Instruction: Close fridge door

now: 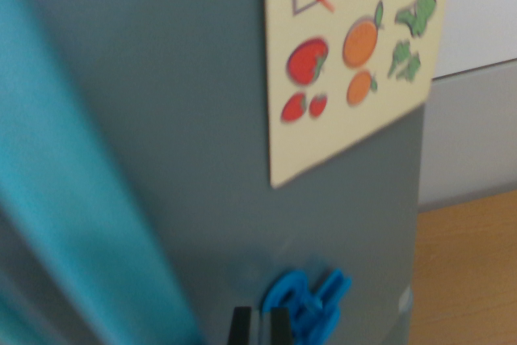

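Observation:
The grey fridge door [186,159] fills most of the wrist view, close up and blurred. A teal strip [73,199] runs diagonally down its left side; I cannot tell whether it is a handle or an edge trim. Two dark fingertips [241,327] of my gripper [259,327] poke up at the bottom edge, close together with nothing between them, right by the door's surface. Whether they touch the door is unclear.
A pale yellow sheet [347,62] with drawn fruit, vegetables and tick boxes is stuck on the door's upper right. Blue magnet shapes [311,300] sit just right of my fingertips. Past the door's right edge are a white wall [477,78] and a wooden floor [468,272].

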